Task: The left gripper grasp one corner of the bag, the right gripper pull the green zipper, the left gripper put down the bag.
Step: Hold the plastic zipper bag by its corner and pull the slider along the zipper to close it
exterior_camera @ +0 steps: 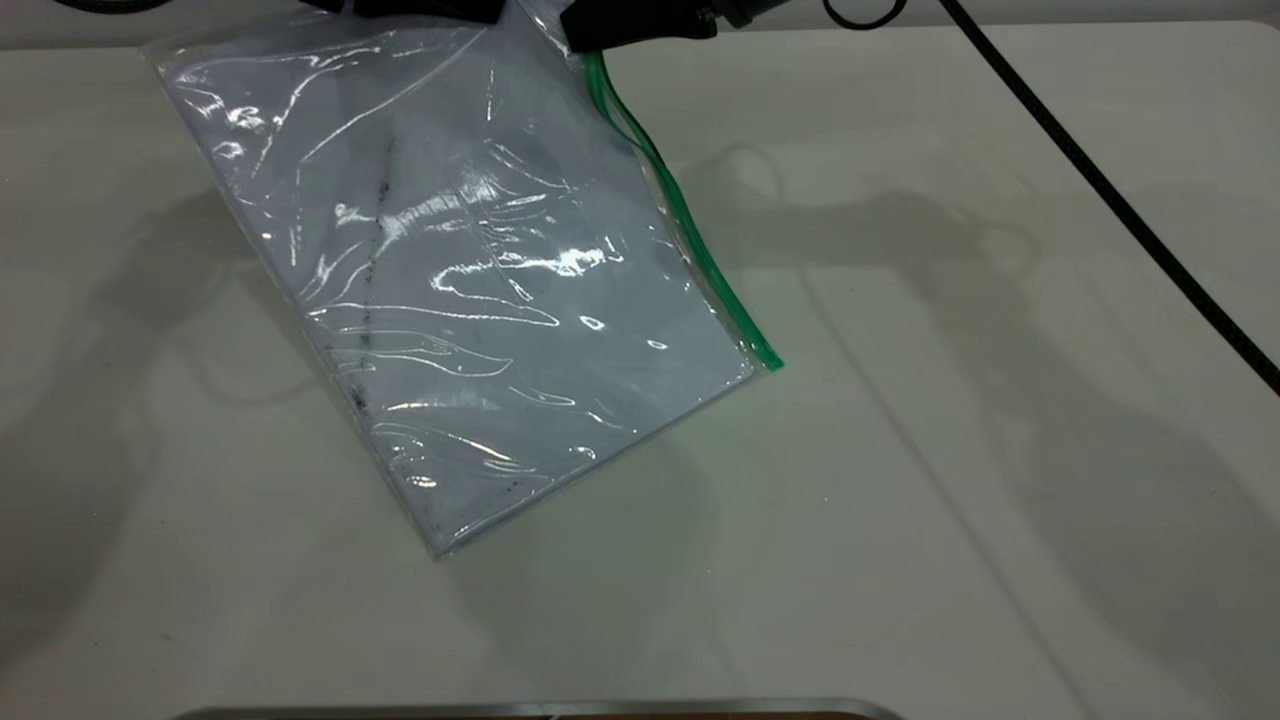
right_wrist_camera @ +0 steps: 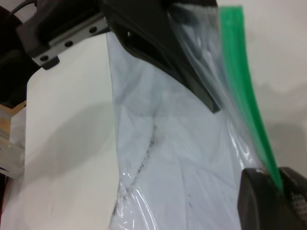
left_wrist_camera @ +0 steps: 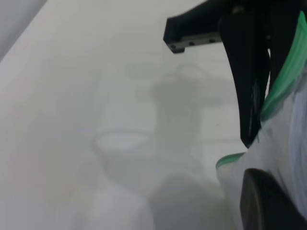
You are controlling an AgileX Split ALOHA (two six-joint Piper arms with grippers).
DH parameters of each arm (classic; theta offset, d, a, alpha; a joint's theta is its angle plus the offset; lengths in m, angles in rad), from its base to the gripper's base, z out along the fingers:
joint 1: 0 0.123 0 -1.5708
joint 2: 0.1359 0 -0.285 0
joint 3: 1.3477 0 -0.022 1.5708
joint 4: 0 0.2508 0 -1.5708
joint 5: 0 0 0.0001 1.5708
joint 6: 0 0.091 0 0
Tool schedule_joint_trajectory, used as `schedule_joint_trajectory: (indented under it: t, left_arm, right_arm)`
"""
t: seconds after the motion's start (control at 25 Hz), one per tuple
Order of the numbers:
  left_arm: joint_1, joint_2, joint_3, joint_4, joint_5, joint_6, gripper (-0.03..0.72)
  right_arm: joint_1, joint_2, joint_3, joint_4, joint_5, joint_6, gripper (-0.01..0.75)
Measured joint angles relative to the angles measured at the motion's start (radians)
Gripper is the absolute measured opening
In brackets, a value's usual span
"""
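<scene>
We see two pincers, both at the far edge of the tabletop (exterior_camera: 1000, 500) and both cut off by the exterior view's top edge. The right pincer (exterior_camera: 640, 25) sits at the upper end of the green zipper (exterior_camera: 690, 235); in its wrist view the two black fingers (right_wrist_camera: 163, 43) stand either side of the green strip with the strip running down into the lower one, so it looks clamped on the zipper there. The left pincer (exterior_camera: 420, 10) is just beside it, over the bag's top edge; its wrist view shows one dark finger (left_wrist_camera: 247, 81) lying against the crinkled corner of the bag (left_wrist_camera: 276, 143) and another below it, closed on the plastic as far as we can tell.

There is one bag (exterior_camera: 450, 290), clear plastic with white sheets inside and one dark smudge line. Its far end is raised to the pincers; its near corner touches the tabletop. One black cable (exterior_camera: 1110, 195) crosses the right side.

Bare tabletop lies open to the left, the right and the near side of the bag. A metal edge (exterior_camera: 540, 708) runs along the near border.
</scene>
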Motion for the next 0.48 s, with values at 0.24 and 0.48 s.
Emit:
schedule_joint_trajectory:
  t: [0.24, 0.48]
  left_arm:
    - [0.011, 0.002, 0.001, -0.029, 0.008, 0.028, 0.051]
    - [0.017, 0.003, 0.001, -0.053, 0.023, 0.047, 0.051]
  right_arm:
    - [0.0, 0.024, -0.003, 0.003, 0.02, 0.001, 0.045]
    - [-0.003, 0.029, -0.005, -0.04, 0.04, 0.024, 0.049]
